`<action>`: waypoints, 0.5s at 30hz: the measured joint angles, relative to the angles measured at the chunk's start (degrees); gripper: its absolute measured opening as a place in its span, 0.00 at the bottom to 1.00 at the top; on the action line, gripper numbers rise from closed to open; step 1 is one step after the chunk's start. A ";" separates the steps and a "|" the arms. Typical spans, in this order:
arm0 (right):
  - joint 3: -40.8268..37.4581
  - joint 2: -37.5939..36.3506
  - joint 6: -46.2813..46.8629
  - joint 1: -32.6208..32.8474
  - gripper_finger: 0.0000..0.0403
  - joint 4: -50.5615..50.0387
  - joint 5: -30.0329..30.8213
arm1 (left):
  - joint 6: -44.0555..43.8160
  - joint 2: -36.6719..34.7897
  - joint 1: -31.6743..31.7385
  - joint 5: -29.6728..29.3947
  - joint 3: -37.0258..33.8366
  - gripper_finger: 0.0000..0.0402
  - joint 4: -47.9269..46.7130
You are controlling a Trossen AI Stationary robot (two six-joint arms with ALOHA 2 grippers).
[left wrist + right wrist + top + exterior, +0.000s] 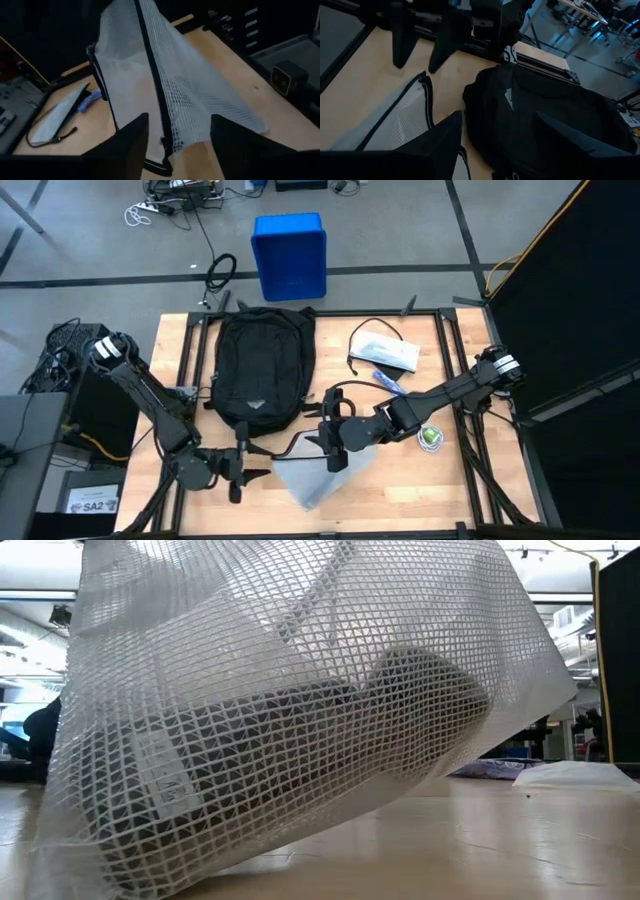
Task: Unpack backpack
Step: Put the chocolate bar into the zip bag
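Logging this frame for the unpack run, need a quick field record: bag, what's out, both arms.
backpack: lying flat at the table's far left-centre
mesh pouch: out, on the near edge of the table, one end lifted
other items out: flat white pouch, blue wrapper, green thing
left gripper: jaws open, just left of the mesh pouch
right gripper: jaws part open, holding up the mesh pouch

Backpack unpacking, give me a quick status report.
Left gripper open beside mesh pouch. Right gripper part open, holding pouch up. Backpack flat on table. Nothing in the way.
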 joint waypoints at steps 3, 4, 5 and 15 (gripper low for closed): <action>0.00 0.00 0.02 0.00 0.54 -0.01 -0.02 | 0.07 1.88 2.21 2.66 0.00 0.51 1.00; 0.00 0.00 0.02 0.00 0.55 -0.01 -0.02 | -0.01 2.70 3.03 2.98 0.00 0.53 1.11; 0.00 0.00 0.04 -0.02 0.55 -0.01 -0.02 | -0.08 3.55 3.82 3.81 0.00 0.54 1.54; 0.00 0.02 0.07 0.00 0.51 -0.05 -0.07 | 6.27 8.48 5.63 7.90 -0.02 0.39 9.81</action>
